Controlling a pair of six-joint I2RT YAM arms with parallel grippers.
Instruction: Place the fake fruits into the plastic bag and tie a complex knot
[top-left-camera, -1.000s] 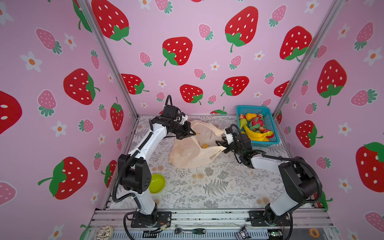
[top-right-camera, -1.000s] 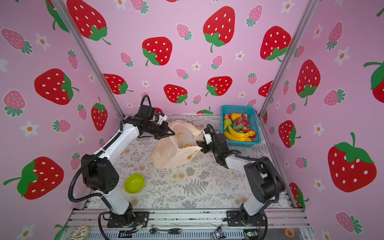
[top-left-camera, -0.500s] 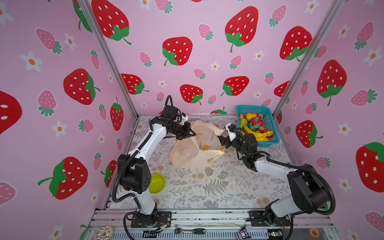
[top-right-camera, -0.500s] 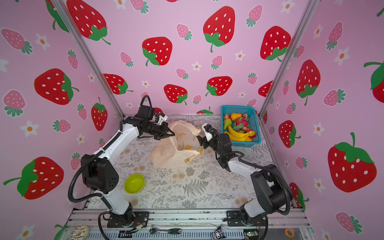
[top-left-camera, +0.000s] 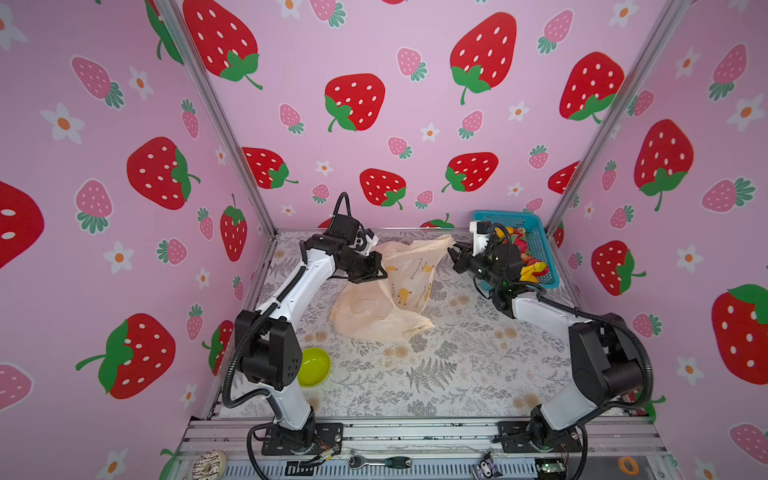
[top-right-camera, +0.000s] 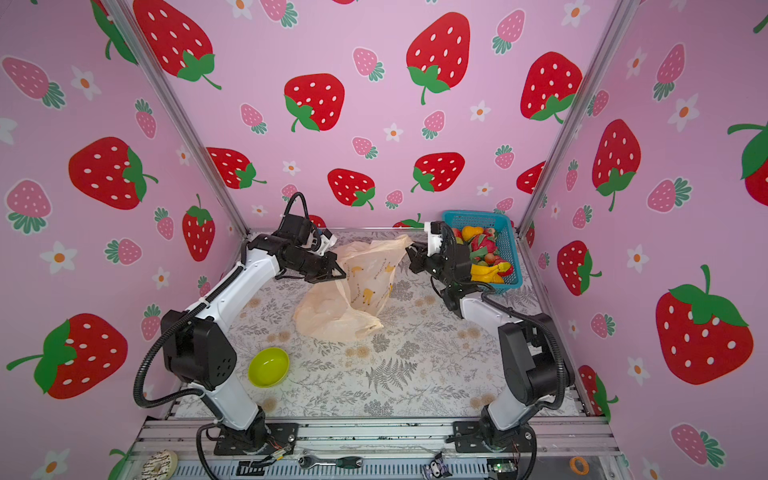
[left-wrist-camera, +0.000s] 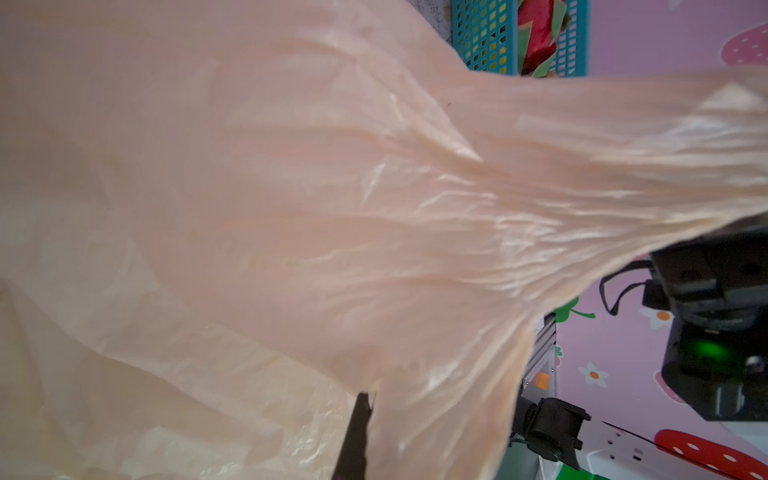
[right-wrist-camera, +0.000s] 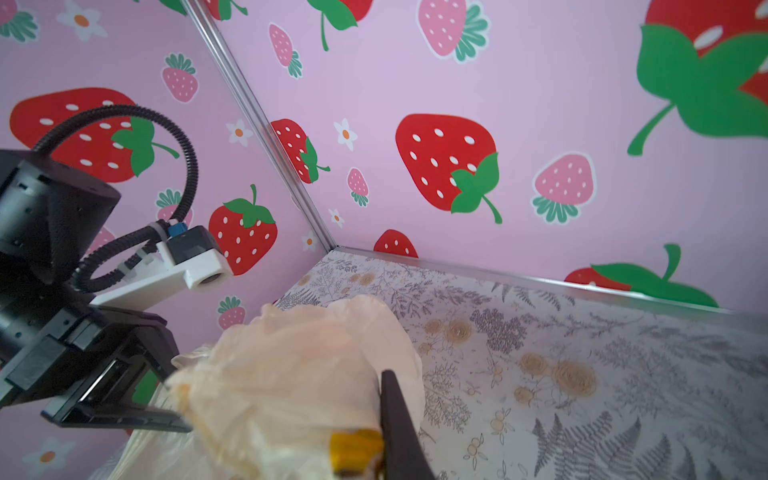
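The pale-peach plastic bag (top-left-camera: 401, 286) (top-right-camera: 359, 291) hangs stretched between both grippers, and its lower part lies crumpled on the table. My left gripper (top-left-camera: 380, 271) (top-right-camera: 338, 272) is shut on the bag's left edge. In the left wrist view the bag (left-wrist-camera: 332, 208) fills the frame over one dark finger (left-wrist-camera: 353, 436). My right gripper (top-left-camera: 454, 252) (top-right-camera: 411, 251) is shut on the bag's raised right corner. In the right wrist view the film (right-wrist-camera: 291, 374) is bunched against the finger (right-wrist-camera: 399, 424). The fake fruits (top-left-camera: 528, 259) (top-right-camera: 486, 253) lie in the teal basket (top-left-camera: 505, 216) (top-right-camera: 473, 215).
A lime-green bowl (top-left-camera: 313, 365) (top-right-camera: 269, 366) sits at the front left by the left arm's base. The basket stands in the back right corner, close behind the right wrist. A ratchet (top-left-camera: 380, 461) and a doughnut toy (top-left-camera: 210, 463) lie on the front rail.
The right gripper has risen toward the back and shut on the bag's upper right corner, pulling it taut. The left gripper has held its grip in place.
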